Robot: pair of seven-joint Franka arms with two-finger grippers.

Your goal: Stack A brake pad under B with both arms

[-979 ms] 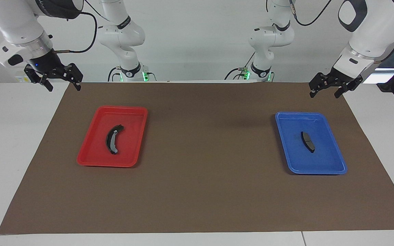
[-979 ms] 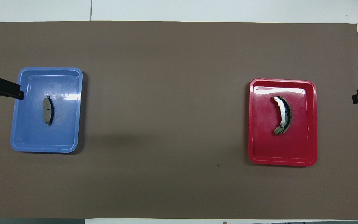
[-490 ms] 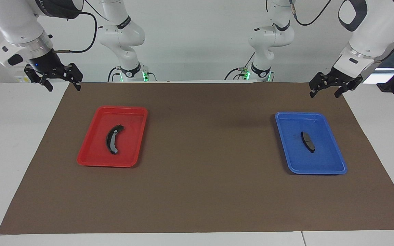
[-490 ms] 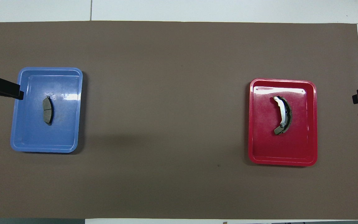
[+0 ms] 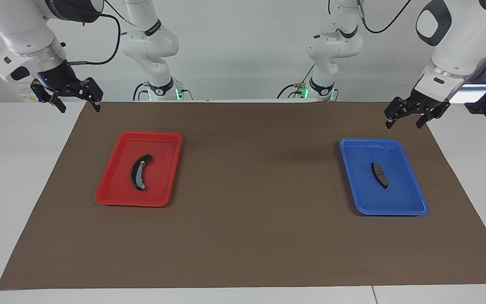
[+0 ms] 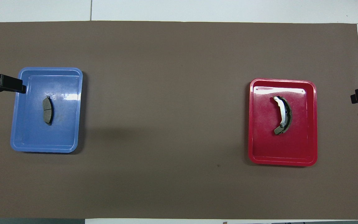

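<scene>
The A brake pad [image 5: 380, 175], short and dark grey with a faint line across its middle, lies in the blue tray [image 5: 395, 211] toward the left arm's end; it also shows in the overhead view [image 6: 48, 110]. B [image 5: 139, 172], the long arched black pad with a pale grey strip, lies in the red tray [image 5: 129, 202] toward the right arm's end, and shows in the overhead view [image 6: 282, 115]. My left gripper [image 5: 403, 124] is open and empty, up over the mat beside the blue tray's corner. My right gripper [image 5: 79, 109] is open and empty over the mat's corner, apart from the red tray.
A brown mat [image 5: 251, 236] covers the white table [image 5: 11, 177]. Both trays sit on it: the blue tray [image 6: 42, 149] and the red tray [image 6: 281, 161]. Two more white arm bases [image 5: 158, 84] stand at the robots' edge of the table.
My left gripper has come down a little and moved slightly toward the blue tray. My right gripper has hardly moved. Both pads lie as before.
</scene>
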